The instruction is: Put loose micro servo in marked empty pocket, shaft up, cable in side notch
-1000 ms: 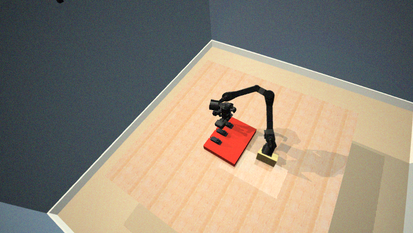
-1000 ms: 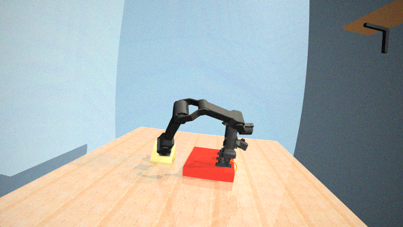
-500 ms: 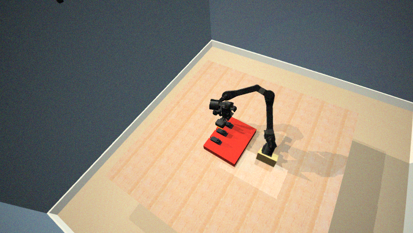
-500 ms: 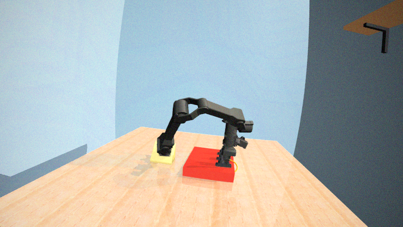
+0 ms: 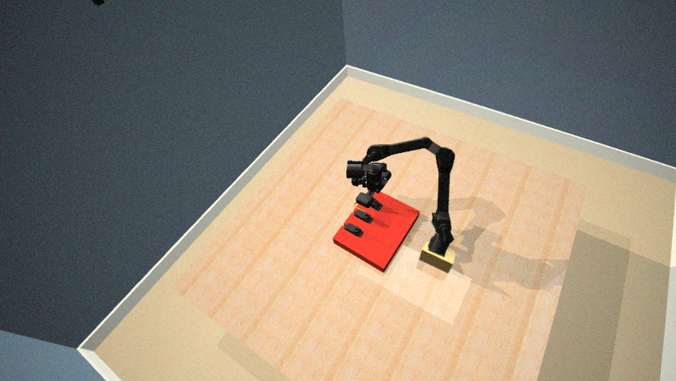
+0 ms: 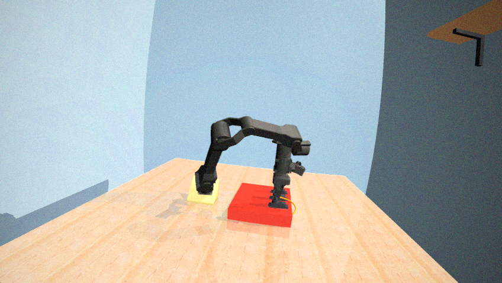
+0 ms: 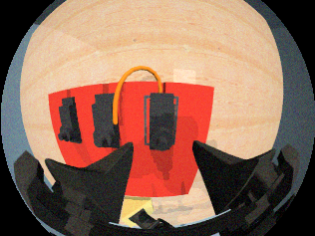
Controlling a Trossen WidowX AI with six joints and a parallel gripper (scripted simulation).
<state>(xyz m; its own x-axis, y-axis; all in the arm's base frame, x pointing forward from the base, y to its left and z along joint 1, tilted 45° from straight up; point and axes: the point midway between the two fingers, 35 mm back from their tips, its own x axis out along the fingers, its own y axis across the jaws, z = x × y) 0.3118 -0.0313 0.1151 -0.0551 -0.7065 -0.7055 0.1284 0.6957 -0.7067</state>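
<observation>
On the red deck (image 7: 192, 102), the wrist view alone shows the servo (image 7: 161, 120) seated in its pocket, orange cable (image 7: 136, 80) looping sideways; the gripper (image 7: 161, 161) stands released above.

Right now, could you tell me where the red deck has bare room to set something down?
The red deck is bare from the servo row to its edge nearest the arm's base. It is crowded along the far edge, where three servos sit under the open hand.
</observation>
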